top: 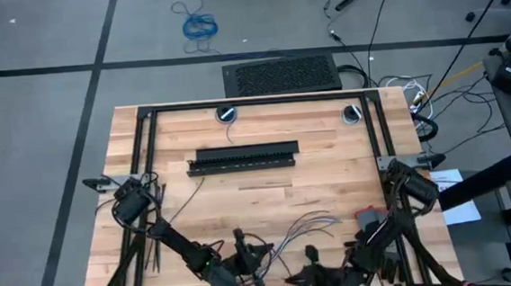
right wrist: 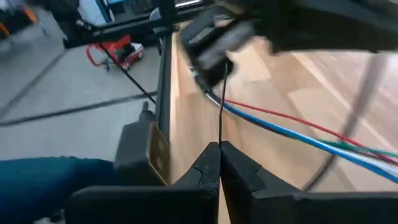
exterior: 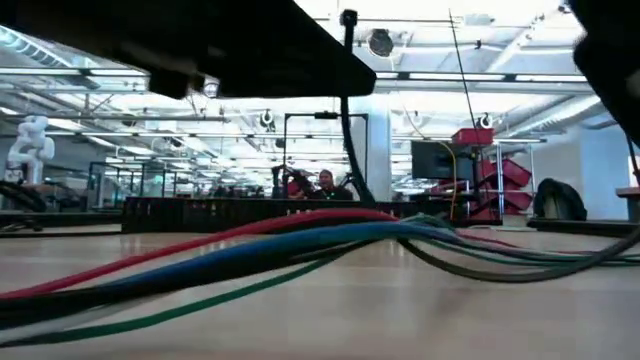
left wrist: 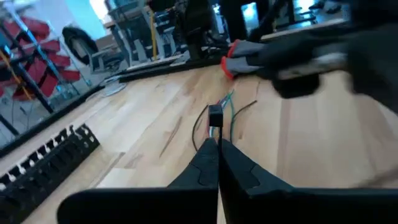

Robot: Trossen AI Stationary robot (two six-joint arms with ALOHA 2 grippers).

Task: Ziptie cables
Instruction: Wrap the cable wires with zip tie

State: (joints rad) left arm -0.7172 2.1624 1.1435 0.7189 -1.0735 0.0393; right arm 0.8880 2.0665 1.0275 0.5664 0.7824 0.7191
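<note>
here, left end effector [left wrist: 217, 146] pinches a ziptie [left wrist: 219, 115]; right end effector [right wrist: 219, 149] pinches a ziptie [right wrist: 221, 106].

Two dark, matte arms of jointed segments, black cabling along them; each hand [left wrist: 217, 163] [right wrist: 219, 163] ending in two tapering black fingers.

No readable text or labels anywhere.
</note>
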